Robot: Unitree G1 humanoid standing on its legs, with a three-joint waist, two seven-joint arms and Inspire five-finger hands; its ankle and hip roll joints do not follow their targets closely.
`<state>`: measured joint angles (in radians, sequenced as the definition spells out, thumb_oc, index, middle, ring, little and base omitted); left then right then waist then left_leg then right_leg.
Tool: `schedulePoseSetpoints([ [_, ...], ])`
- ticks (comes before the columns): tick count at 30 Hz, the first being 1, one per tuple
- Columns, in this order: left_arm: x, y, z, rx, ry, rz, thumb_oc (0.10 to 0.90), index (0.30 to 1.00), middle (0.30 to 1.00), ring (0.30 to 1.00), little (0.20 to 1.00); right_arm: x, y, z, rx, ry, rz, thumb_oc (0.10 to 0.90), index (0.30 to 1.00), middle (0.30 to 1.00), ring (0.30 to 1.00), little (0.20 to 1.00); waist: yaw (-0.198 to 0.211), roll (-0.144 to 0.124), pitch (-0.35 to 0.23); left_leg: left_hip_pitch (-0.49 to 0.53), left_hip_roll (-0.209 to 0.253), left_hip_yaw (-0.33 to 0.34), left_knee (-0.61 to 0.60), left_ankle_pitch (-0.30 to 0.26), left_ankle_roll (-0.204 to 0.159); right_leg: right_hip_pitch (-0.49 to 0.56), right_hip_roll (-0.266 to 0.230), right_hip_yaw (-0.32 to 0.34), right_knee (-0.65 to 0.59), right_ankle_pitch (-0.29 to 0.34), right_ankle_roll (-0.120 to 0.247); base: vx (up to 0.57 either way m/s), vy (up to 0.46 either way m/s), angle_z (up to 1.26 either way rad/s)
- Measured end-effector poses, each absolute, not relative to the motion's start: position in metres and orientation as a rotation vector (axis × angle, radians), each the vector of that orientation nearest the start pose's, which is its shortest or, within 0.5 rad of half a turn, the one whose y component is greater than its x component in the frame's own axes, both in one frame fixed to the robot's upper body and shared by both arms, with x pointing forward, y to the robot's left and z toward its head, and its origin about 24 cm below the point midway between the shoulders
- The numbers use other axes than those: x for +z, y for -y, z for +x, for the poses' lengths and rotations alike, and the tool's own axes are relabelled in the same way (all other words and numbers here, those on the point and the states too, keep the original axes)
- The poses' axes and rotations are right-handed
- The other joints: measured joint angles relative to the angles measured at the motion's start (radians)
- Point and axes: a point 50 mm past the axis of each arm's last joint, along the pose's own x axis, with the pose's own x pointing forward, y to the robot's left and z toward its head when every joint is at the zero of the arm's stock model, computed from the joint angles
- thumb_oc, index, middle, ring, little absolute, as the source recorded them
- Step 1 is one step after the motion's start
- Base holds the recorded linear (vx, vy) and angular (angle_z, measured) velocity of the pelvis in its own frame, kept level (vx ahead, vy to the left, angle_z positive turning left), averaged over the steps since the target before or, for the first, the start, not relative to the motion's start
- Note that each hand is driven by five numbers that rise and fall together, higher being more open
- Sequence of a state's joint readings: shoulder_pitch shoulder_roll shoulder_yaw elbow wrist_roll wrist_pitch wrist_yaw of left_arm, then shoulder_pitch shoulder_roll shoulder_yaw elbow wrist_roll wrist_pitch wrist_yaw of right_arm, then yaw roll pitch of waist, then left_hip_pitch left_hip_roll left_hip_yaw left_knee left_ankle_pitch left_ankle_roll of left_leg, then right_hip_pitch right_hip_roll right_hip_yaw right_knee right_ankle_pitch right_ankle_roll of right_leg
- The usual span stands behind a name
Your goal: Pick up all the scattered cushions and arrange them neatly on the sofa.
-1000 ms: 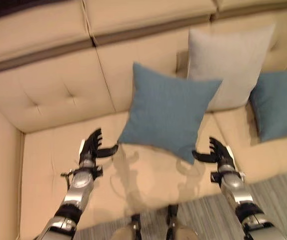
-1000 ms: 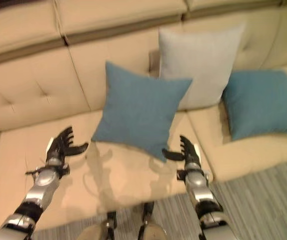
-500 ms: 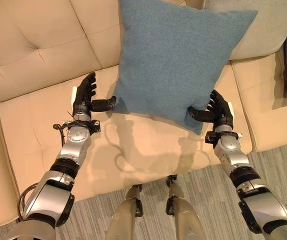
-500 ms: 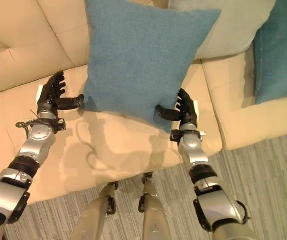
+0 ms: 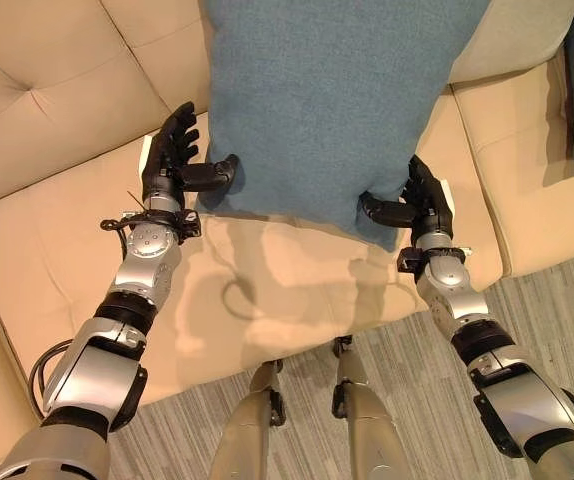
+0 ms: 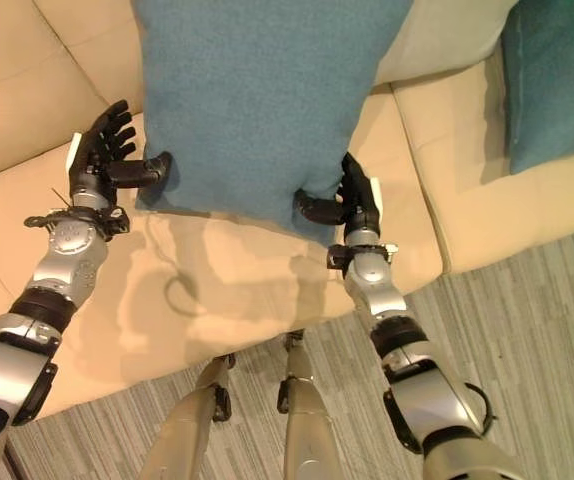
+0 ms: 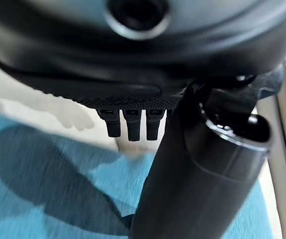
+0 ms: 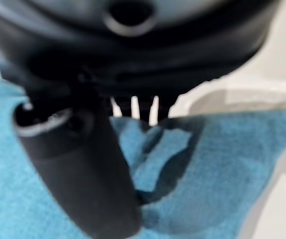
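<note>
A large blue cushion (image 5: 327,100) stands on its lower edge on the beige sofa seat (image 5: 67,260), leaning towards the backrest. My left hand (image 5: 167,165) is at its lower left corner, fingers straight and beside the cloth, thumb tip touching the edge. At the lower right corner is my right hand (image 5: 425,205), open too, with its thumb laid on the corner. The wrist views show each thumb over the blue cloth (image 7: 43,189) (image 8: 222,164). Neither hand grips the cushion.
A pale grey cushion (image 5: 512,35) leans on the backrest behind the blue one, to the right. A second blue cushion (image 6: 557,80) lies on the right-hand seat. Grey striped carpet (image 6: 527,330) runs along the sofa's front edge.
The camera has moved closer to the sofa and tilted down. Both hands have closed in from either side, and their thumbs now touch the blue cushion's lower corners.
</note>
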<state>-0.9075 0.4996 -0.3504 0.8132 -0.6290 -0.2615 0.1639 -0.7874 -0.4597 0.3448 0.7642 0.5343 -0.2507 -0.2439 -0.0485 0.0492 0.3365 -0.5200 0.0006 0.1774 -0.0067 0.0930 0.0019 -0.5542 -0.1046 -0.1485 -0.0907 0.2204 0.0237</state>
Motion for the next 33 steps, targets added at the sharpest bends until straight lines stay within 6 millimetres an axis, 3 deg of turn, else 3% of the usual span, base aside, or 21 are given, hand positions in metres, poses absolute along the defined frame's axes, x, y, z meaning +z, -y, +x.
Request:
schedulePoseSetpoints([
  [4,0.173,-0.179,0.397,0.041,0.286,-0.084,0.800,0.900,0.900,0.900,0.900,0.145,0.190,0.383,-0.101,0.235,-0.063,0.800,0.900,0.900,0.900,0.900,-0.003,-0.001,0.000,-0.026,-0.001,0.003,0.002,0.000,0.000,-0.027,0.000,0.005,0.000,0.003,0.000,0.00,0.000,0.00],
  [5,0.174,-0.180,0.397,0.054,0.291,-0.137,0.670,0.705,0.705,0.705,0.705,0.146,0.190,0.383,-0.102,0.237,-0.062,0.800,0.900,0.900,0.900,0.900,-0.001,-0.001,0.000,-0.027,0.000,0.003,0.002,0.000,0.000,-0.029,0.000,0.007,0.000,0.003,0.000,0.00,0.000,0.00],
  [6,0.173,-0.177,0.397,0.046,0.287,-0.141,0.445,0.368,0.368,0.368,0.368,0.145,0.187,0.383,-0.096,0.236,-0.055,0.800,0.900,0.900,0.900,0.900,-0.005,-0.001,0.000,-0.027,0.000,0.004,0.003,0.000,0.000,-0.029,0.000,0.007,0.000,0.003,0.000,0.00,0.000,0.00],
  [7,0.173,-0.177,0.397,0.050,0.288,-0.153,0.400,0.300,0.300,0.300,0.300,0.145,0.186,0.383,-0.095,0.237,-0.052,0.800,0.900,0.900,0.900,0.900,-0.005,-0.001,0.000,-0.027,0.000,0.003,0.003,0.000,0.000,-0.029,0.000,0.008,0.000,0.003,0.000,0.00,0.000,0.00],
  [8,0.173,-0.179,0.397,0.057,0.292,-0.162,0.400,0.300,0.300,0.300,0.300,0.145,0.186,0.383,-0.099,0.239,-0.051,0.527,0.491,0.491,0.491,0.491,-0.007,-0.001,0.000,-0.028,-0.001,0.003,0.002,0.000,0.000,-0.029,-0.001,0.009,0.000,0.003,0.000,0.00,0.000,0.00],
  [9,0.173,-0.180,0.397,0.062,0.293,-0.166,0.400,0.300,0.300,0.300,0.300,0.145,0.185,0.383,-0.097,0.238,-0.049,0.400,0.300,0.300,0.300,0.300,-0.009,-0.001,0.000,-0.028,-0.001,0.003,0.003,0.000,0.000,-0.029,-0.001,0.009,0.000,0.003,0.000,0.01,-0.031,0.01],
  [14,0.176,-0.187,0.397,0.076,0.299,-0.160,0.400,0.300,0.300,0.300,0.300,0.150,0.180,0.382,-0.087,0.264,-0.031,0.400,0.300,0.300,0.300,0.300,-0.021,-0.001,0.000,-0.027,-0.001,0.002,0.004,0.000,0.000,-0.030,-0.001,0.009,0.008,0.003,0.000,0.00,-0.007,0.00],
  [18,0.179,-0.182,0.393,0.047,0.323,-0.149,0.400,0.300,0.300,0.300,0.300,0.152,0.178,0.376,-0.072,0.289,-0.012,0.400,0.300,0.300,0.300,0.300,-0.020,-0.001,0.000,-0.024,0.001,0.001,0.014,0.000,0.000,-0.026,-0.002,0.010,0.014,0.003,0.000,-0.03,-0.036,0.01],
  [19,0.172,-0.181,0.391,0.043,0.312,-0.153,0.400,0.300,0.300,0.300,0.300,0.145,0.179,0.373,-0.071,0.276,-0.011,0.400,0.300,0.300,0.300,0.300,-0.020,-0.003,0.001,-0.020,0.000,0.001,0.033,0.000,0.000,-0.014,-0.004,0.007,0.017,0.003,0.000,-0.03,-0.088,0.11],
  [20,0.159,-0.182,0.386,0.044,0.281,-0.157,0.400,0.300,0.300,0.300,0.300,0.129,0.179,0.368,-0.075,0.232,-0.003,0.400,0.300,0.300,0.300,0.300,-0.019,-0.028,0.016,-0.020,-0.005,0.000,0.112,-0.003,-0.004,0.028,-0.020,0.009,0.019,0.003,0.000,0.05,-0.072,0.16],
  [21,0.145,-0.181,0.380,0.042,0.247,-0.172,0.400,0.300,0.300,0.300,0.300,0.117,0.180,0.363,-0.077,0.201,0.002,0.400,0.300,0.300,0.300,0.300,-0.020,-0.033,0.019,-0.011,-0.005,-0.003,0.140,-0.003,-0.004,0.055,-0.023,0.006,0.019,0.003,0.000,0.10,-0.094,0.11],
  [22,0.118,-0.179,0.363,0.029,0.209,-0.187,0.400,0.300,0.300,0.300,0.300,0.090,0.184,0.344,-0.078,0.141,0.019,0.400,0.300,0.300,0.300,0.300,-0.016,-0.033,0.019,0.076,-0.003,-0.020,0.088,-0.002,-0.005,0.115,-0.016,-0.010,0.017,-0.003,-0.001,0.06,-0.043,0.05],
  [24,0.092,-0.176,0.347,0.032,0.148,-0.210,0.400,0.300,0.300,0.300,0.300,0.069,0.187,0.328,-0.072,0.087,0.031,0.400,0.300,0.300,0.300,0.300,-0.015,-0.033,0.019,0.138,-0.001,-0.025,0.057,-0.002,-0.006,0.168,-0.011,-0.014,0.017,-0.012,0.004,0.06,-0.032,0.04],
  [27,0.063,-0.173,0.324,0.026,0.080,-0.208,0.400,0.300,0.300,0.300,0.300,0.044,0.191,0.307,-0.073,0.016,0.038,0.400,0.300,0.300,0.300,0.300,-0.012,-0.033,0.019,0.224,-0.004,-0.039,-0.008,-0.002,-0.006,0.227,-0.010,-0.020,0.013,-0.027,0.020,0.07,-0.024,0.09],
  [30,0.047,-0.178,0.307,0.035,0.037,-0.189,0.400,0.300,0.300,0.300,0.300,0.028,0.192,0.289,-0.064,-0.029,0.043,0.400,0.300,0.300,0.300,0.300,0.005,-0.032,0.019,0.273,-0.006,-0.054,-0.057,0.015,-0.013,0.263,-0.009,-0.040,0.010,-0.033,0.022,0.10,-0.013,0.15],
  [33,0.019,-0.186,0.274,0.062,-0.044,-0.197,0.400,0.300,0.300,0.300,0.300,0.007,0.192,0.261,-0.024,-0.108,0.030,0.400,0.300,0.300,0.300,0.300,0.012,-0.023,0.013,0.389,-0.002,-0.079,-0.084,0.006,-0.021,0.384,-0.004,-0.063,-0.001,-0.058,0.031,0.05,-0.001,0.19],
])
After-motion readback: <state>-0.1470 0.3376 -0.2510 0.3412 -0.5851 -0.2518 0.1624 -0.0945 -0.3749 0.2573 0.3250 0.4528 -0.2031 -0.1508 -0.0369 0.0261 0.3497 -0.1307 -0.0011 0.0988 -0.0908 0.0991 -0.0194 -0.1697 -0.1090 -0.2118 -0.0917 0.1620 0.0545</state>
